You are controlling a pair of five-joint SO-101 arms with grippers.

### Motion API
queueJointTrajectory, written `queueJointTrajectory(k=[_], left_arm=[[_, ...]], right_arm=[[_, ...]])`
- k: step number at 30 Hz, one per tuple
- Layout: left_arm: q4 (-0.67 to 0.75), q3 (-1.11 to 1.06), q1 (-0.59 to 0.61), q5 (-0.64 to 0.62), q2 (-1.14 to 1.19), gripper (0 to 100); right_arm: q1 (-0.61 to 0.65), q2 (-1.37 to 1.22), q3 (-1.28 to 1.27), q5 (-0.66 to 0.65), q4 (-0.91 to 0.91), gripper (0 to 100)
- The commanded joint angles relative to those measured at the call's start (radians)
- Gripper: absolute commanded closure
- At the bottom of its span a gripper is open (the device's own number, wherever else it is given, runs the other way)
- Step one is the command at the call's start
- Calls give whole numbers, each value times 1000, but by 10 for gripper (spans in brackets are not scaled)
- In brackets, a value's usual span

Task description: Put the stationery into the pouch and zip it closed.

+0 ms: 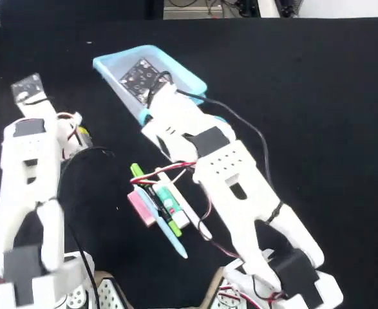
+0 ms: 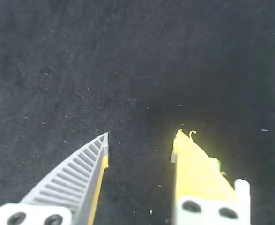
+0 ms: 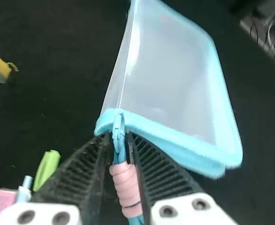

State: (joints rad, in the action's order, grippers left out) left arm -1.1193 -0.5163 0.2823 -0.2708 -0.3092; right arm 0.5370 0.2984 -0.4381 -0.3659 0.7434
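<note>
Right wrist view gives us the one pouch (image 3: 174, 79), pale blue and see-through, with the right gripper (image 3: 116, 138) clamped, jaws together, on its zipper pull (image 3: 123, 183) at one corner. In the high view we count one heap of stationery (image 1: 160, 206) lying outside the pouch, between the two arms: a pink eraser (image 1: 139, 206), a green marker (image 1: 137, 170), a blue pen (image 1: 172, 238) and a white piece (image 1: 189, 214). The left gripper (image 2: 139, 138) hangs, jaws apart, over the black table (image 2: 81, 56).
</note>
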Motion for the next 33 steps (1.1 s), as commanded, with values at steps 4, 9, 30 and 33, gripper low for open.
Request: queueJointTrajectory(k=[4, 9, 30, 33], left_arm=[[-29, -105, -45, 17, -503, 776], [187, -410, -131, -11, -786, 768], [288, -651, -297, 46, -1223, 733], [391, -710, -315, 60, -1223, 733]], right_arm=[[77, 44, 151, 11, 23, 988], [77, 50, 148, 11, 23, 988], [78, 48, 110, 104, 15, 988], [78, 50, 110, 104, 17, 988]])
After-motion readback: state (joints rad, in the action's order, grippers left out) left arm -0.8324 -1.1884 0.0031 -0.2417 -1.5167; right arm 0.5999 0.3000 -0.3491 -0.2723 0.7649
